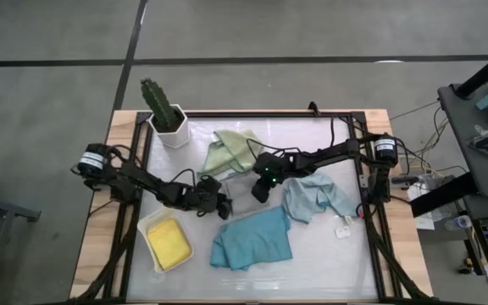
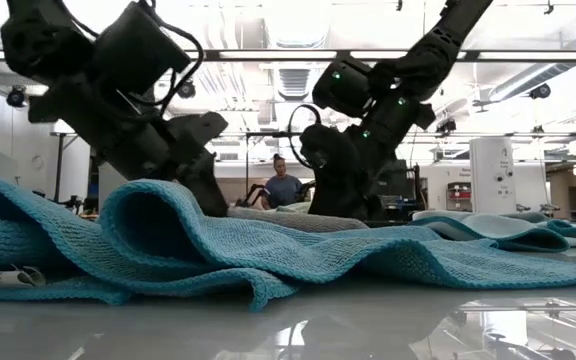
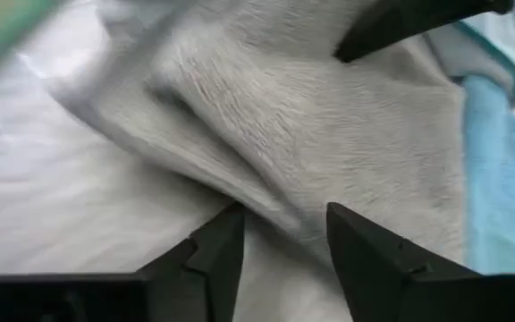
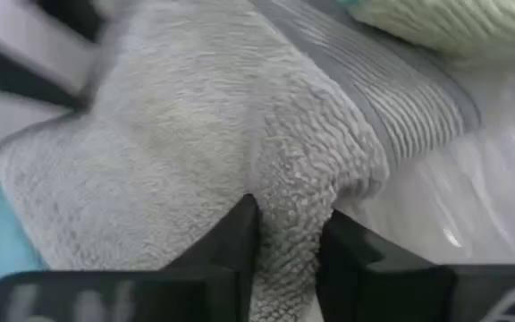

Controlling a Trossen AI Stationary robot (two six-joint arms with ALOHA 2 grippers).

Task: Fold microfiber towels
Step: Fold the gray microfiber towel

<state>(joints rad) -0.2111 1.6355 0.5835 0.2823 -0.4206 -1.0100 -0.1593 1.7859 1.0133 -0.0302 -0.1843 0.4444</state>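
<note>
Both end effectors meet at the grey towel point(image 1: 240, 188) at table centre, one per edge, evidently so the cloth can be lifted and folded between them. Left end effector point(image 3: 284, 234): fingers apart, straddling a grey fold, not yet pinched. Right end effector point(image 4: 289, 234): clamped on a ridge of the same cloth.

Count: five towels. Sage green point(image 1: 231, 150) at 12 o'clock, pale blue point(image 1: 316, 196) at 3, teal point(image 1: 252, 239) at 6, yellow point(image 1: 168, 241) in the white tray point(image 1: 148, 227) at 8. One potted cactus point(image 1: 166, 112) at 11

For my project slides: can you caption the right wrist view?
Right gripper pinching a raised fold of the soft grey microfiber towel, with the sage green microfiber towel lying beyond it.
</note>
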